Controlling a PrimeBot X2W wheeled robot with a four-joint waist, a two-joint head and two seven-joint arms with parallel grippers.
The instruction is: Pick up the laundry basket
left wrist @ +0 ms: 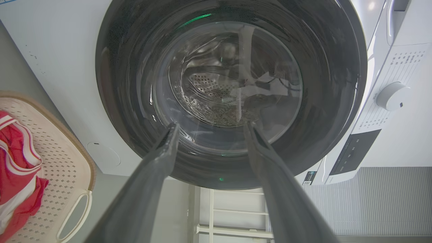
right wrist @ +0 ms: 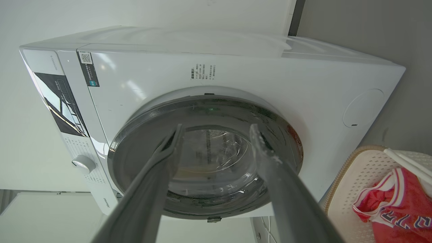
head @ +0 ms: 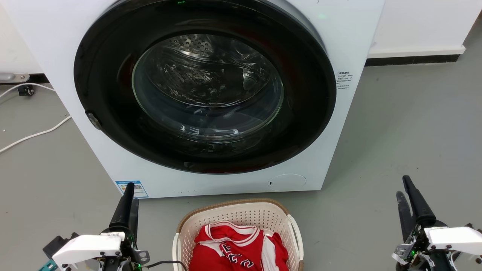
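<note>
At the far left of the head view a thin white cable (head: pixel 35 133) trails over the grey floor (head: pixel 410 128) beside the big white front-loading washing machine (head: pixel 56 56), its dark round glass door (head: pixel 205 86) closed. The left pincer (head: pixel 131 194) hangs over bare floor, left of and apart from the cream-white perforated plastic laundry basket with a brown woven-look rim (head: pixel 241 216). The basket sits on the floor near the machine's bottom edge, a red-and-white jersey (head: pixel 233 248) heaped inside. Right of it lies a broad stretch of bare floor, then the right pincer (head: pixel 403 185), well apart from the basket. The left wrist view shows the left pincer (left wrist: pixel 212 125) spread wide and empty before the door, the basket (left wrist: pixel 64 158) at its left edge, and the machine's round white dial (left wrist: pixel 391 96). The right wrist view shows the right pincer (right wrist: pixel 216 127) equally wide and empty, the machine's flat side, and the basket (right wrist: pixel 357 168) at lower right.
</note>
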